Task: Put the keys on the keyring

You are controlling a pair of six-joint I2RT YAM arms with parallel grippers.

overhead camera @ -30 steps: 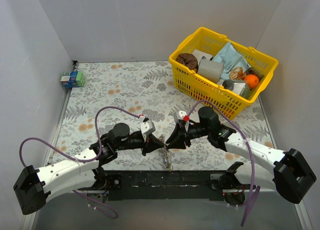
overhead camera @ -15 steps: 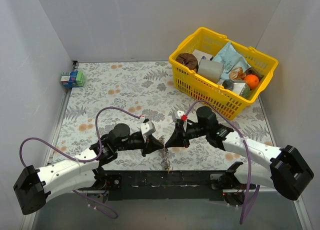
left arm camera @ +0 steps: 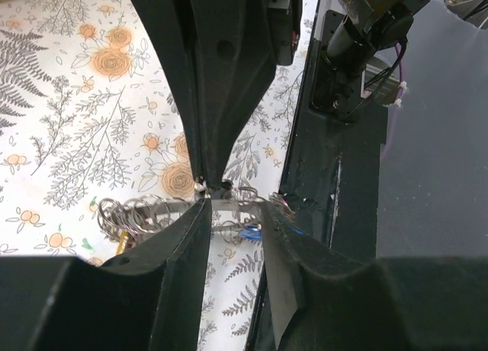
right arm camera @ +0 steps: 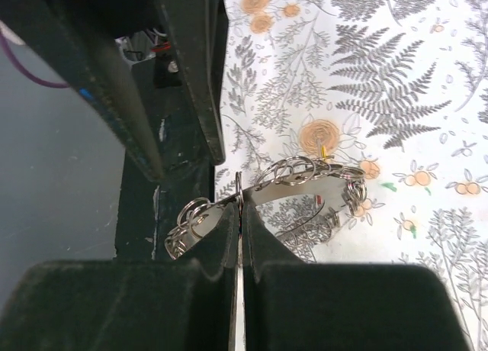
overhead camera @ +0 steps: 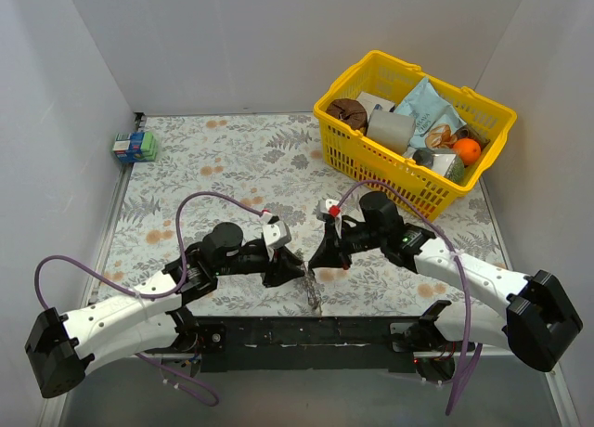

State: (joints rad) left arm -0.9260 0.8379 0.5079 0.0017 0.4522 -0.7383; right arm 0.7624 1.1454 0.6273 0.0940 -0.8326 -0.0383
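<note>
Where the two arms meet, the keyring [right arm camera: 301, 185] sits pinched in the closed tips of the right gripper [right arm camera: 239, 210].
Its band also crosses the gap between the parted fingers of the left gripper [left arm camera: 236, 214]; whether they clamp it is unclear. The keys [left arm camera: 248, 231] bunch just below both tips, beside the black rail [overhead camera: 306, 332]. Open floral desk [overhead camera: 232, 158] lies ahead, with the yellow basket [overhead camera: 399, 181] well beyond the right gripper.
</note>
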